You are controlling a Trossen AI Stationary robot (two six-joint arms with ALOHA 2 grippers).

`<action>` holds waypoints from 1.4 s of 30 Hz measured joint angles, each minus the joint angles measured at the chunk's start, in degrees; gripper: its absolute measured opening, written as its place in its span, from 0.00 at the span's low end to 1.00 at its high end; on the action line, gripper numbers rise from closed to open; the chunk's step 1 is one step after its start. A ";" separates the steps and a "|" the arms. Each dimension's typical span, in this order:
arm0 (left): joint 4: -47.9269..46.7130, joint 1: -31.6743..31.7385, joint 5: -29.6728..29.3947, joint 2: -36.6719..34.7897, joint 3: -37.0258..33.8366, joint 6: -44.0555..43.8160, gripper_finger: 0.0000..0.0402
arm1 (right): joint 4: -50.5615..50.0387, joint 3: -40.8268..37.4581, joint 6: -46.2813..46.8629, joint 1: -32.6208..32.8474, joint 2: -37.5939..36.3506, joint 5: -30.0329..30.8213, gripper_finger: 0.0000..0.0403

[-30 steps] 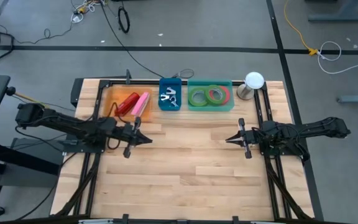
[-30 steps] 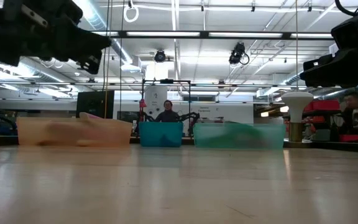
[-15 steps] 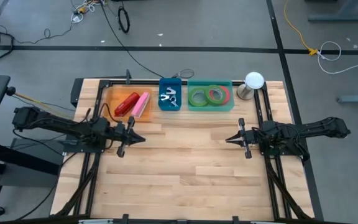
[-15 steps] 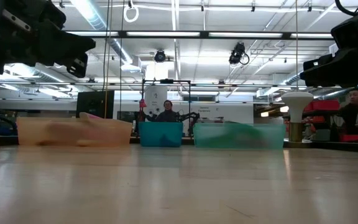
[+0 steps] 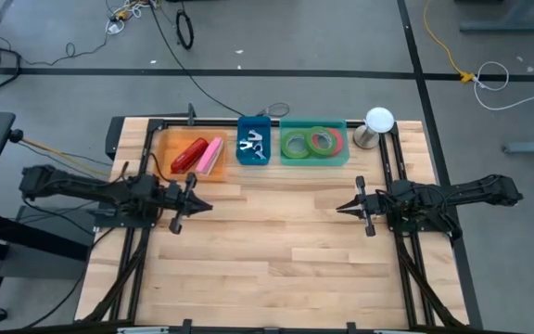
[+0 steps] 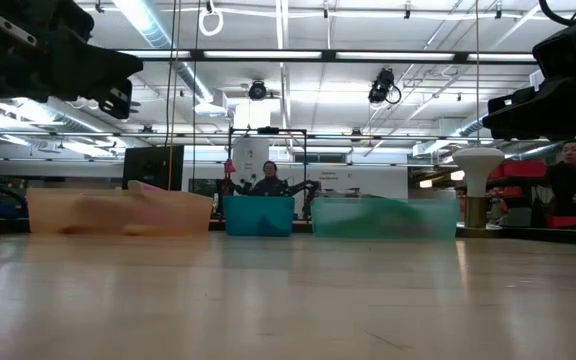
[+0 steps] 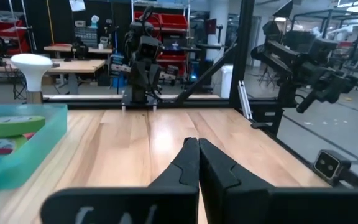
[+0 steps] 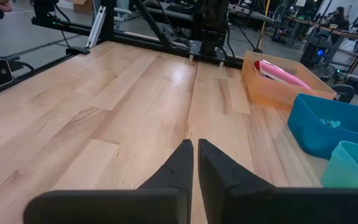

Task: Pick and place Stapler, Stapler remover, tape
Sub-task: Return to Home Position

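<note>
The left tool and the right tool are both closed and empty, above the desk.

red stapler and pink stapler: lying side by side, both slanted, in orange bin | staple removers: small pale pieces together in blue bin | green roll: flat in teal bin | second green roll and red-pink roll: overlapping, just beside it, same bin
</note>
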 joint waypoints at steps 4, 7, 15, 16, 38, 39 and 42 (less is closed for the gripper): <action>-5.16 0.00 0.01 -3.89 0.00 0.16 0.00 | -0.01 0.00 0.00 -0.01 0.00 0.00 0.06; -8.95 0.00 0.03 -6.77 0.00 0.39 0.00 | -0.01 0.00 0.00 0.00 0.00 0.00 0.06; -18.89 0.00 -1.16 -14.70 -0.02 0.39 0.00 | -0.01 0.00 0.00 0.00 0.00 0.00 0.06; -19.83 0.00 -1.42 -15.66 -0.02 0.39 0.00 | -0.01 0.00 0.00 -0.01 0.00 0.00 0.06; -29.85 0.00 -4.43 -27.34 -0.04 0.17 0.00 | -0.04 0.00 0.00 -0.01 0.00 0.00 0.06; -29.93 0.00 -4.43 -27.79 -0.04 0.18 0.00 | -0.04 0.00 0.00 -0.01 0.00 0.00 0.06; -30.16 -0.02 -4.43 -28.79 -0.04 0.22 0.00 | -0.04 0.00 0.00 -0.01 0.00 0.00 0.06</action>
